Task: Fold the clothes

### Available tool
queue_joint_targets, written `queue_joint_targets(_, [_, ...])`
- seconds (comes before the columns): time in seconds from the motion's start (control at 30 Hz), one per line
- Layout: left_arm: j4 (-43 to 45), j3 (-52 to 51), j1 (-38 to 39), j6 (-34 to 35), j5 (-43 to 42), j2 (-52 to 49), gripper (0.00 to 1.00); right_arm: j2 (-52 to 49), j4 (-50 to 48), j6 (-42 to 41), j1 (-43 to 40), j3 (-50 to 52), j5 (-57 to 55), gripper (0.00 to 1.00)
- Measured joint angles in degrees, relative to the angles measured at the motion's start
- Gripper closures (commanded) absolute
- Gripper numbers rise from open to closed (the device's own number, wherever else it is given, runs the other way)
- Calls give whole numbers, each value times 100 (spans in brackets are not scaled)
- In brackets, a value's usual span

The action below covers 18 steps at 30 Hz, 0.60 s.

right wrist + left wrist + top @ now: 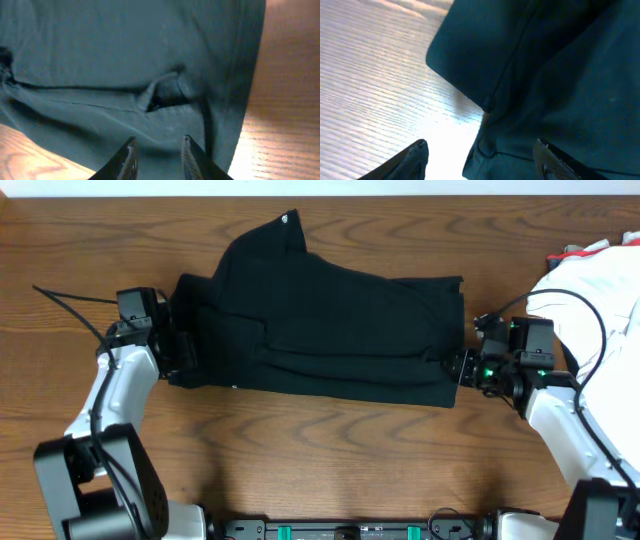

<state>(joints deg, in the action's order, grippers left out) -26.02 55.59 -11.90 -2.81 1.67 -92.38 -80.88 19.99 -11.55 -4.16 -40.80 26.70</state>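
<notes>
Toward the worktop's left edge, the left gripper [183, 352] sits right at the shirt's left end. In its wrist view the jaws stand wide, one fingertip over bare wood and the other over black fabric, with a hem corner lying between them but nothing pinched. The black shirt [330, 330] lies across the middle of the worktop [320, 460], nearer the far edge than the near one. Its long axis runs left to right from one gripper to the other, one part juts toward the far edge, and the near side looks doubled over. At the shirt's right end, the right gripper [462, 367] is at the side hem. Its jaws are narrow and aimed into the cloth, with fabric showing through the gap and no fold visibly caught. Each arm is nearest its own end, so the coming fold likely turns on carrying one end across that long axis. A heap of white cloth [600, 290] lies at the right edge, apart from the shirt.
</notes>
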Motion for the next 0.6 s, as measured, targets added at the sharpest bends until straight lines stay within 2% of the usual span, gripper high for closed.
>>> queue_joint_targets(0.13, [-81,0,0,2,-223,186,31,-63,-11,-44,114,-26,31,45])
queue_joint_targets(0.27, [-190,0,0,2,-439,216,31,-433,-264,-42,573,-33,22,44])
queue_joint_targets(0.37, [-271,0,0,2,-520,216,31,-833,-487,-42,916,-35,-116,48])
queue_joint_targets(0.6, [-387,0,0,2,-584,216,31,-1360,-914,-87,1128,-39,-481,68])
